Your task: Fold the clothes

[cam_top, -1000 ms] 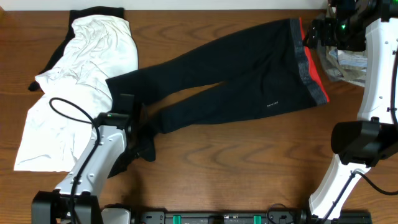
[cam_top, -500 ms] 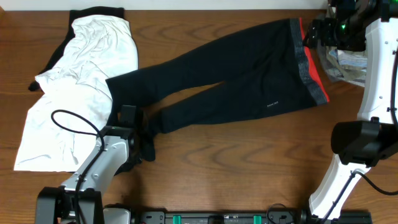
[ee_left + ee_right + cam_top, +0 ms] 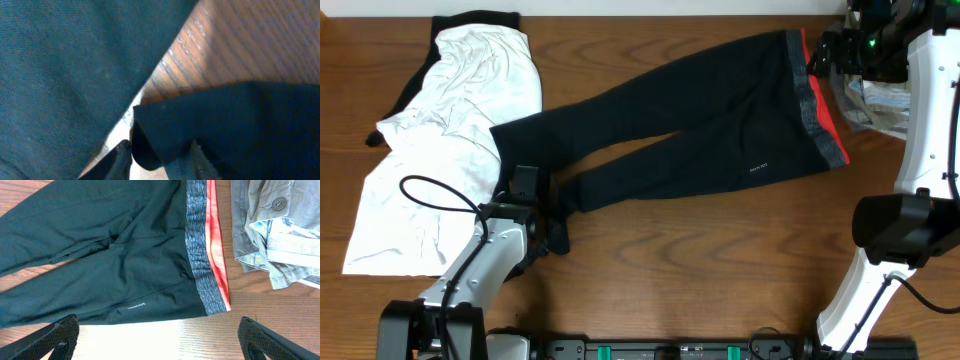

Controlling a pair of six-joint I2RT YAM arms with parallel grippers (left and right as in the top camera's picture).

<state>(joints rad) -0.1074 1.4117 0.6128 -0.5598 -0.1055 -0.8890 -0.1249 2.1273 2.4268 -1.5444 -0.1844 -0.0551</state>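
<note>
The clothes, long black pants (image 3: 700,130), lie spread across the table, with the grey and red-orange waistband (image 3: 812,100) at the right. My left gripper (image 3: 548,212) is low over the near leg's end. In the left wrist view its fingers stand either side of a curled black hem (image 3: 225,125), with a slit of light between the cloth and the left finger (image 3: 120,157). The left gripper (image 3: 160,159) is partly open. My right gripper (image 3: 160,340) hangs wide open above the waistband (image 3: 200,245) and the small white logo (image 3: 136,306), holding nothing.
A large white garment (image 3: 450,130) lies crumpled at the left, just beside the left arm. Pale denim garments (image 3: 875,100) are piled at the right edge, next to the waistband, and show as grey-blue cloth (image 3: 280,225) in the right wrist view. Bare wood (image 3: 720,260) runs along the front.
My left gripper has moved down a little at the leg's end, and its jaws have narrowed round the hem. The right arm has not moved.
</note>
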